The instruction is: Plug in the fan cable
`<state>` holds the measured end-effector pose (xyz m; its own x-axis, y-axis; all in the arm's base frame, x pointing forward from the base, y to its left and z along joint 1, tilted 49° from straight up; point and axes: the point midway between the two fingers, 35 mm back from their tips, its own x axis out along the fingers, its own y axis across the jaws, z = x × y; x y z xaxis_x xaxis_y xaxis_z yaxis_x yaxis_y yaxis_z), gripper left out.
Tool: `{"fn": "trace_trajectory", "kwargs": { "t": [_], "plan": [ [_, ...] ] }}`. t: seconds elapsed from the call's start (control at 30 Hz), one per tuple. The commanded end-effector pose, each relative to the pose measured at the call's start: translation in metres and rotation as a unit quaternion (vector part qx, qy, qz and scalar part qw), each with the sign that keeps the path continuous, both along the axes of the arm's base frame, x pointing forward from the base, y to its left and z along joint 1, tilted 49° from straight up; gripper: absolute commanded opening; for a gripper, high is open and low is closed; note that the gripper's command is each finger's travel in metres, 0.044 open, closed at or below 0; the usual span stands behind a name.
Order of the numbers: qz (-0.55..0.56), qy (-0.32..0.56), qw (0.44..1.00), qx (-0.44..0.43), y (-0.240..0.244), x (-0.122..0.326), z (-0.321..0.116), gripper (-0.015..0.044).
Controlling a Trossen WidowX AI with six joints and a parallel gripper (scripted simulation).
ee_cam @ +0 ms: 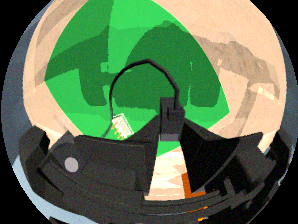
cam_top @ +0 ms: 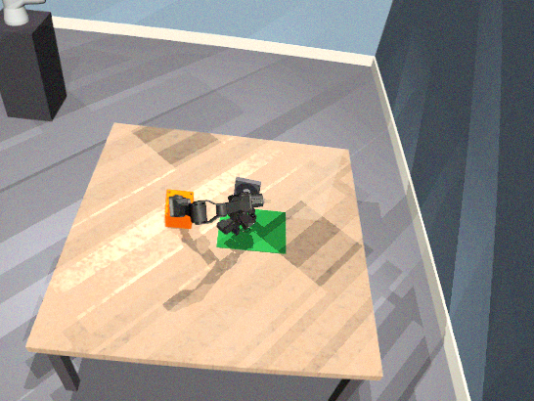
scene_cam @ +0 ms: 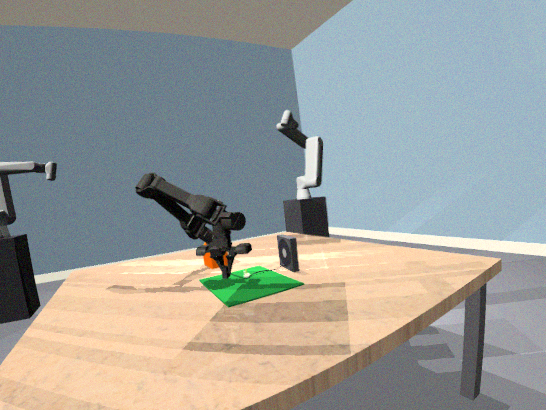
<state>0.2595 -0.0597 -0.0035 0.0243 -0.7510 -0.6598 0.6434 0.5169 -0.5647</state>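
The black plug (ee_cam: 171,120) is pinched between the fingers of the gripper (cam_top: 237,229) (scene_cam: 226,276) (ee_cam: 168,117), over the green board (cam_top: 271,237) (scene_cam: 265,287) (ee_cam: 145,10). In the wrist view, its dark cable (scene_cam: 271,269) (ee_cam: 147,61) arches left from the plug, passing near the white pin header (ee_cam: 121,126), which is apart from the plug. Seen from the top, the fan (cam_top: 247,185) (scene_cam: 288,253) stands beyond the board's far edge, while the orange base plate (cam_top: 171,223) lies left of the board on the wooden table (cam_top: 196,333) (scene_cam: 125,350) (ee_cam: 45,90).
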Motion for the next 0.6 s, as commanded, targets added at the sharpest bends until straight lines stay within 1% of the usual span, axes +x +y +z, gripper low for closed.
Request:
{"fn": "trace_trajectory", "kwargs": {
  "t": [0.0, 0.07, 0.23, 0.57],
  "plan": [
    [0.004, -0.007, 1.000, 0.003, 0.027, 0.003, 0.022, 0.0000],
    [0.004, -0.006, 1.000, 0.001, 0.033, 0.002, 0.028, 0.0000],
    [0.011, 0.002, 1.000, 0.001, 0.035, 0.004, 0.024, 0.0000],
    [0.117, 0.120, 0.986, -0.002, 0.073, 0.018, -0.018, 0.0000]
  ]
}}
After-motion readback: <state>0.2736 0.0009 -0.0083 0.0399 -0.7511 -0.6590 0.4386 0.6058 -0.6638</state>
